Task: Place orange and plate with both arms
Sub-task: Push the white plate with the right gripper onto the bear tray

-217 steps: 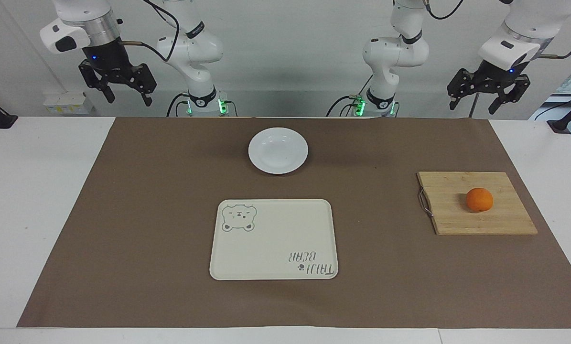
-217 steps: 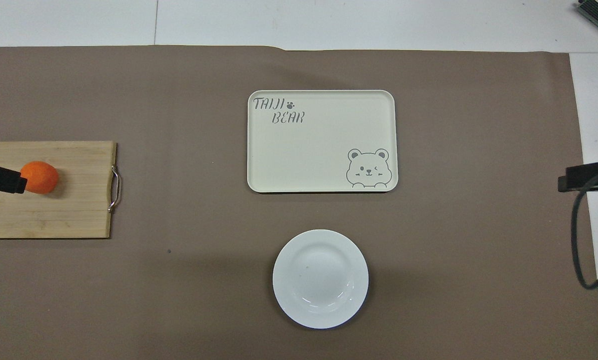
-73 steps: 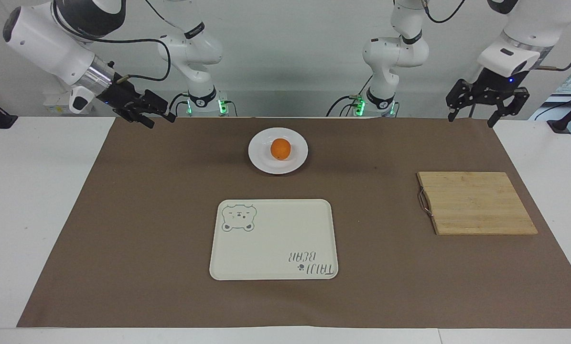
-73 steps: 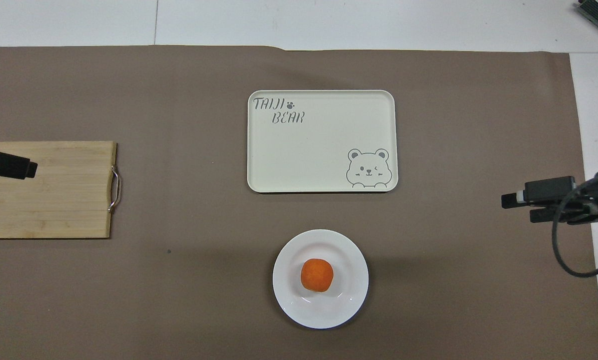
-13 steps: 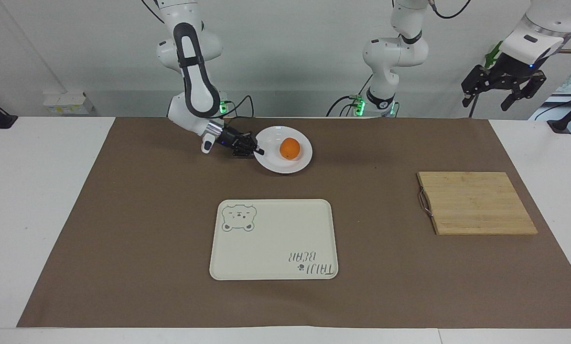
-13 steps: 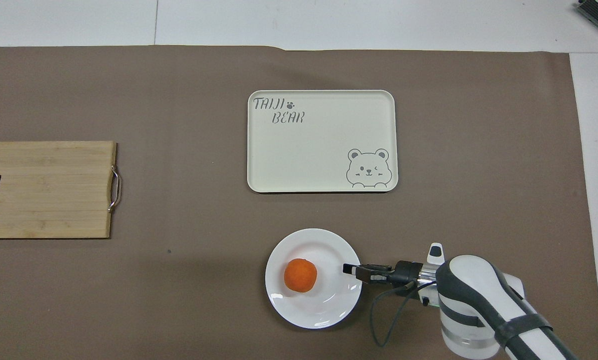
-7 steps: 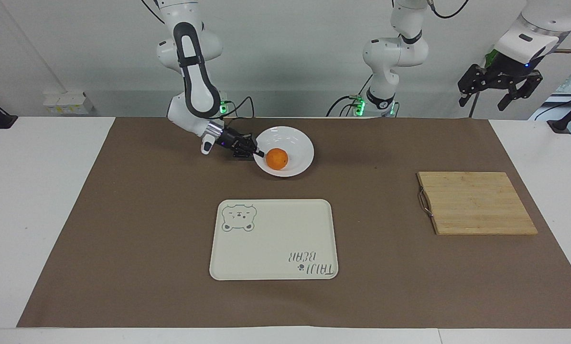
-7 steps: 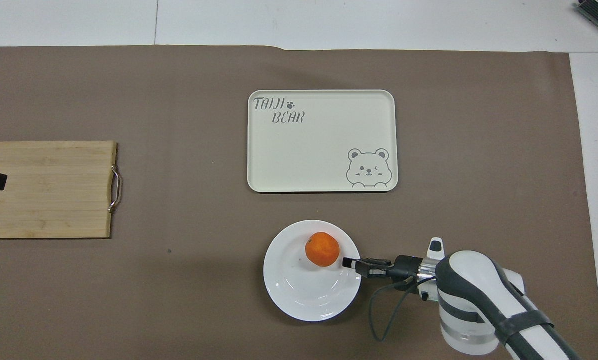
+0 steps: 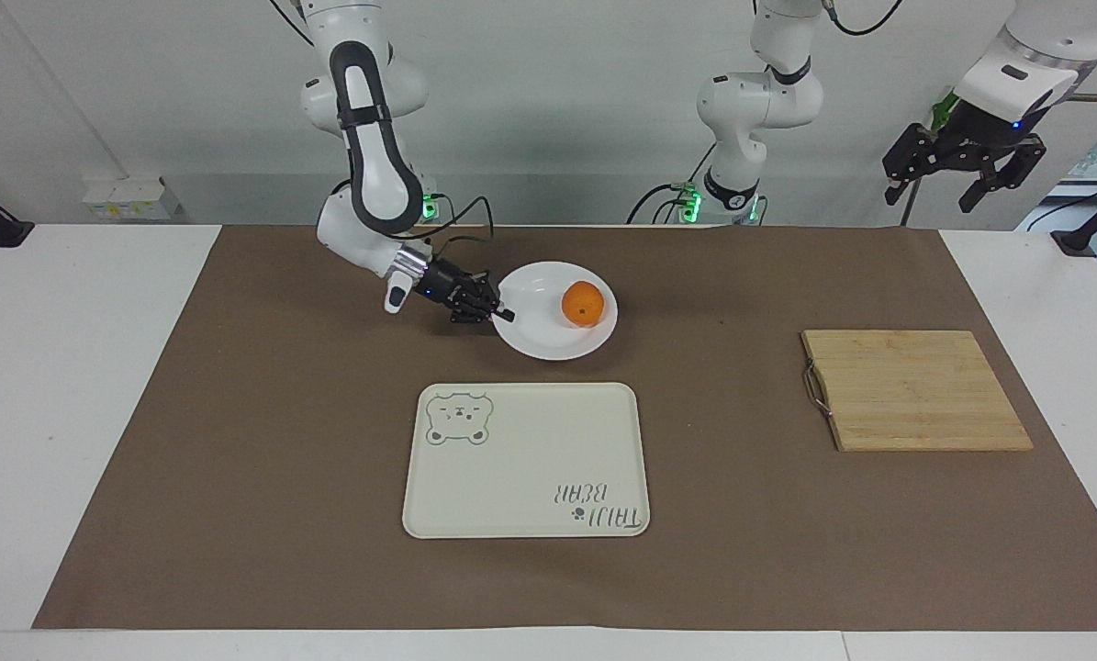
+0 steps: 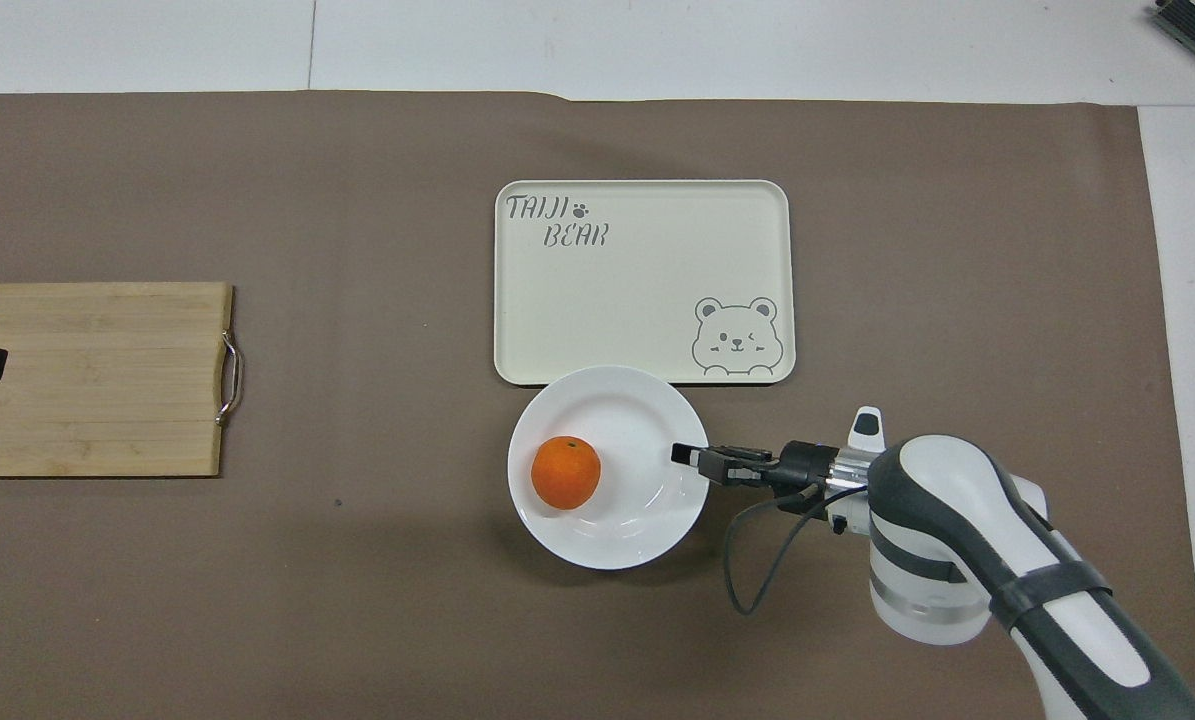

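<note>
Plain pale grey wall [image 9: 557,101], white table [image 9: 71,386] under a brown mat [image 9: 236,459], even indoor light

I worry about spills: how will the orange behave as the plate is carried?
The orange is round and lies loose off-centre on the glossy plate, so it likely rolls with any tilt. The right gripper holds only one rim edge; the shallow rim may barely stop it.

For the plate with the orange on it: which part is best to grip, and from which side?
Grip the plate by its raised rim, coming in low and sideways from the right arm's end of the table, as the right gripper does now. The dish is shallow and wide, so only the thin rim fits between fingers. The orange sits loose toward the rim's other edge, so keep the plate level.
</note>
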`<state>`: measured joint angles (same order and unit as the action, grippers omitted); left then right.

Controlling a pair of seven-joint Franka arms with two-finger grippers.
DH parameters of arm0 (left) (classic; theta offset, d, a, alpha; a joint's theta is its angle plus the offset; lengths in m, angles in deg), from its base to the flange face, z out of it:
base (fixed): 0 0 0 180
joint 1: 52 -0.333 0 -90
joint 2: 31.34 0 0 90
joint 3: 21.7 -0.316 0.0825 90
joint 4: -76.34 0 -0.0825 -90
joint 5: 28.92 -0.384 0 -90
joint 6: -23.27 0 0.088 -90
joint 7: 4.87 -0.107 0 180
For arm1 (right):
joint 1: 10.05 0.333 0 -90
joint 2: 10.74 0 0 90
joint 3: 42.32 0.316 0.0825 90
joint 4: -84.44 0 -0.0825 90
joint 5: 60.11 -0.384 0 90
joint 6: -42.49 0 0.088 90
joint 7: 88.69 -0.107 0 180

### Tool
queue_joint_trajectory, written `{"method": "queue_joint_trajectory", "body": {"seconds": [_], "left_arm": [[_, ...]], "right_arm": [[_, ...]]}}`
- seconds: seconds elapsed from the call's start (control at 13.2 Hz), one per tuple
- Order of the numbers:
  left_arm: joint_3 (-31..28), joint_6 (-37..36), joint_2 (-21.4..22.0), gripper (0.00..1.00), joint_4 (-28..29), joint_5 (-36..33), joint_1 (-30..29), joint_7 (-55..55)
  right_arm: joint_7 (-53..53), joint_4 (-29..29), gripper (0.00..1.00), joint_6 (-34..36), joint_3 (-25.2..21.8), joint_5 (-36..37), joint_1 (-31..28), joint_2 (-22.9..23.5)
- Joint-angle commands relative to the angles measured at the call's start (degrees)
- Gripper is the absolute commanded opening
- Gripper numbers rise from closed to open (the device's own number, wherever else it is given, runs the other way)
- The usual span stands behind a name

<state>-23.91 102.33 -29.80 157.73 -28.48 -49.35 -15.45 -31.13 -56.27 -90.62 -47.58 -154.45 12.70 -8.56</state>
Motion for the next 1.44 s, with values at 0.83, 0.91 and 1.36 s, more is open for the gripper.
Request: {"method": "queue_joint_trajectory", "body": {"seconds": [0.83, 0.91, 1.36], "left_arm": [[0.1, -1.0, 0.4, 1.00, -0.4, -0.9, -0.1, 0.2], [0.1, -1.0, 0.4, 1.00, -0.4, -1.0, -0.1, 0.2], [0.1, -1.0, 0.4, 1.00, -0.4, -1.0, -0.1, 0.2]], "right_arm": [[-18.7, 31.6, 0.00, 0.4, 0.3, 17.7, -10.5, 22.0], [-18.7, 33.5, 0.00, 0.2, 0.3, 16.9, -10.3, 23.7], [-19.6, 37.4, 0.00, -2.9, 0.8, 14.9, -8.3, 28.0]]}}
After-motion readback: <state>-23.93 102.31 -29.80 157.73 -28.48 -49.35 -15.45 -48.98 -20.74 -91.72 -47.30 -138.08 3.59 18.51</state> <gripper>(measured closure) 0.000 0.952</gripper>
